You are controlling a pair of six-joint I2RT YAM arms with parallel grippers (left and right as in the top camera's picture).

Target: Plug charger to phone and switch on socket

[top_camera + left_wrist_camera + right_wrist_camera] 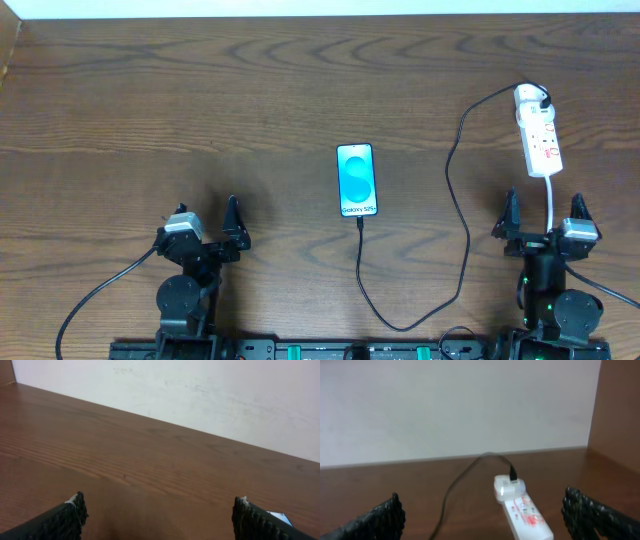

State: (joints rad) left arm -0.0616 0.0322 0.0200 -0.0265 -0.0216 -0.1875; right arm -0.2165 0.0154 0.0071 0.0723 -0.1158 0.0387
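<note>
The phone (357,180) lies flat mid-table, its blue screen lit; a corner of it shows in the left wrist view (280,518). The black charger cable (460,215) runs from the phone's near end, loops toward the front edge and up to a white plug (530,97) seated in the white socket strip (542,140) at the far right. The plug tip sits at the phone's near end. The strip and plug also show in the right wrist view (525,512). My left gripper (208,222) is open and empty at the front left. My right gripper (545,215) is open and empty, just in front of the strip.
The strip's white cord (553,195) runs down between my right gripper's fingers. A pale wall (460,405) stands behind the table's far edge. A wooden side panel (617,410) rises at the right.
</note>
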